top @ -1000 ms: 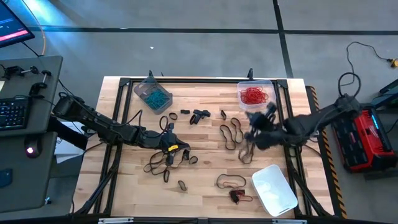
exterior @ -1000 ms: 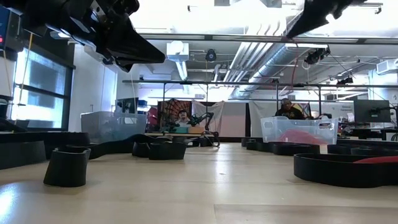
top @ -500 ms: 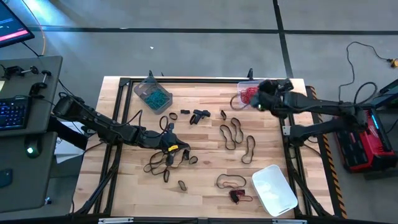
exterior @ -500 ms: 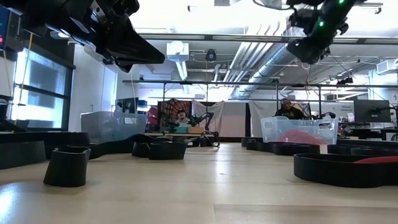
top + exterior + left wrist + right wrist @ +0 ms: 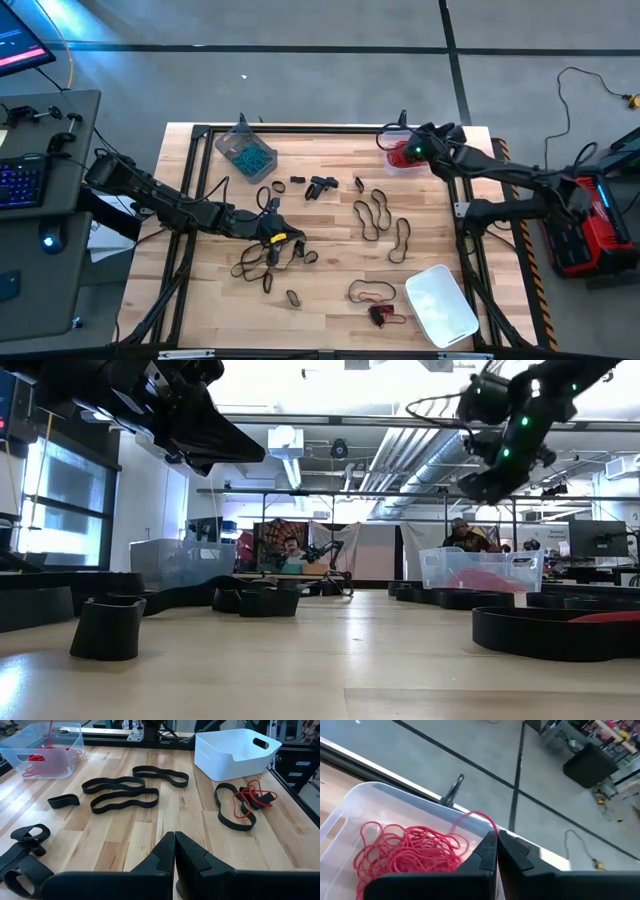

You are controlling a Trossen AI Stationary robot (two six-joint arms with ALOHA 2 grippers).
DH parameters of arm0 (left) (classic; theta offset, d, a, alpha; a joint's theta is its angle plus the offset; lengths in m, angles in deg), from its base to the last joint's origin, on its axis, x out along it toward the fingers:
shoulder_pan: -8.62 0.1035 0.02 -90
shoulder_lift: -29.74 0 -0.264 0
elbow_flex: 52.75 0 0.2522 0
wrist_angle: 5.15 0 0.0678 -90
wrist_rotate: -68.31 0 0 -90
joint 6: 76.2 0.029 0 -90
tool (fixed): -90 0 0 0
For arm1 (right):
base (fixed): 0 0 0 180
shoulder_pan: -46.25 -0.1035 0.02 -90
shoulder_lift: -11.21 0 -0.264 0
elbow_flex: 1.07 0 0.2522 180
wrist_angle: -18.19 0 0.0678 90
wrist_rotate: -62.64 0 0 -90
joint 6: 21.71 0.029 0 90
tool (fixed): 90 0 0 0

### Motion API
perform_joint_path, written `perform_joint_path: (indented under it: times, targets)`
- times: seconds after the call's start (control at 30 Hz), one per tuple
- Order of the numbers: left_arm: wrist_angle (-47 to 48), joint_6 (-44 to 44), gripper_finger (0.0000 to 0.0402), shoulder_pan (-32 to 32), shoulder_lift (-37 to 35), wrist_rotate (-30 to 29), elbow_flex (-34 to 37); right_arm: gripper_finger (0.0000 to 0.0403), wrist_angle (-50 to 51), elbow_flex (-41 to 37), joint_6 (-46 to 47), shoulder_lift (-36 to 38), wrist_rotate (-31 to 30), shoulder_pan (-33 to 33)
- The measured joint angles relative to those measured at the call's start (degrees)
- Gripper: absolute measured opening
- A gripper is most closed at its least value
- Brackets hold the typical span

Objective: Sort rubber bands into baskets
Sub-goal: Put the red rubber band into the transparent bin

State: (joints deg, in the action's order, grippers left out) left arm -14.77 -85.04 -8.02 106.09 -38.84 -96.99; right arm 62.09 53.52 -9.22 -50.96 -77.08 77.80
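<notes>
Sorting judged partly done. Red bands (image 5: 410, 852) heaped in clear tub (image 5: 392, 141) at far right corner; teal bands (image 5: 247, 155) gathered in grey tub (image 5: 232, 137) at far left. White tub (image 5: 441, 305) at near right seen empty. Black bands (image 5: 377, 213) left strewn mid-table; one red band (image 5: 252, 797) lies tangled with black one beside white tub. Right gripper (image 5: 400, 150) held above clear tub, fingers shut on red band (image 5: 477, 817). Left gripper (image 5: 275, 238) parked well above black bands (image 5: 262, 260), fingers together, nothing held.
</notes>
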Motion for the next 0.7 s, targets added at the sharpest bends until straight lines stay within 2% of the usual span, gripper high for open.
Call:
perform_joint_path:
  times: [0.2,0.33,0.4,0.5,0.7]
  targets:
    - [0.0,0.0,0.0003,0.0,0.0,0.0,0.0,0.0000,-10.5,-5.7,-1.2,0.0,6.5,4.8]
    - [0.0,0.0,0.0003,0.0,0.0,0.0,0.0,0.0002,-11.9,-7.1,-1.0,-0.1,12.2,6.8]
    - [0.0,0.0,0.0003,0.0,0.0,0.0,0.0,0.0010,-11.9,-7.1,-1.0,-0.3,12.8,7.0]
    - [0.0,0.0,0.0003,0.0,0.0,0.0,0.0,0.0039,-11.9,-7.0,-1.5,-0.4,12.9,7.0]
    - [0.0,-0.1,0.0003,0.0,0.0,0.0,0.0,0.0129,-12.0,-6.9,-0.6,-0.4,13.3,7.0]
